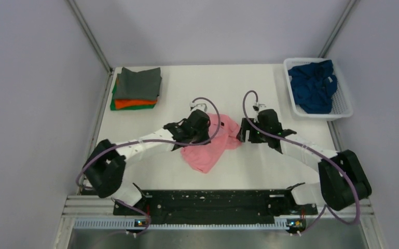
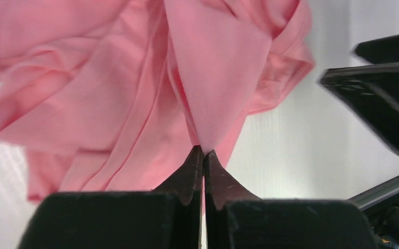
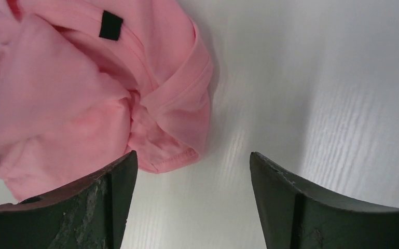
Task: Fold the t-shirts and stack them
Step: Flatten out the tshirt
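Note:
A crumpled pink t-shirt lies at the middle of the table. My left gripper is shut on a fold of the pink t-shirt; its jaws pinch the cloth. My right gripper is open and empty, just right of the shirt; a hemmed edge of the pink shirt lies in front of its left finger. A folded stack, dark grey t-shirt over orange and green, sits at the back left. A navy blue t-shirt is bunched in the basket.
The white lattice basket stands at the back right corner. Grey walls close the table on the left, back and right. The right gripper's fingers show at the right edge of the left wrist view.

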Motion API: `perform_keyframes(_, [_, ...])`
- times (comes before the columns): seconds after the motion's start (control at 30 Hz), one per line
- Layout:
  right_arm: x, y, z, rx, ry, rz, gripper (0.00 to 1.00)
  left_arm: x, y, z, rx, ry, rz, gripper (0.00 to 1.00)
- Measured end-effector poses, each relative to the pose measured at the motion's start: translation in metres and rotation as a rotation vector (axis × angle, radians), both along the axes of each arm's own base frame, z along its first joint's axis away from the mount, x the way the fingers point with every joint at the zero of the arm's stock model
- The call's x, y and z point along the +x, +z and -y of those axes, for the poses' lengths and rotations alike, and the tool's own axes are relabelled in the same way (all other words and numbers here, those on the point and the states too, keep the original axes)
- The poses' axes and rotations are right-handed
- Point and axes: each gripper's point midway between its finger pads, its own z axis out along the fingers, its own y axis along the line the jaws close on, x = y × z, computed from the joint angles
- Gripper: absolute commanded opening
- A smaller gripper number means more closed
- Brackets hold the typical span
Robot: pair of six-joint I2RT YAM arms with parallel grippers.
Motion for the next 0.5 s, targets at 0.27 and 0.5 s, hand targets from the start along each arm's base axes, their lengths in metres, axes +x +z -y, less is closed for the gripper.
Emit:
perform_keyframes(0.27, [0.009, -0.037, -0.028, 0.055, 0.056, -0.124, 0.39, 0.000, 0.108, -0.058, -0.141, 0.192, 0.297, 0.00])
perform_keyframes(0.5, [0.010, -0.048, -0.054, 0.096, 0.111, -0.156, 0.00, -0.010, 0.141, -0.114, -0.138, 0.344, 0.425, 0.00])
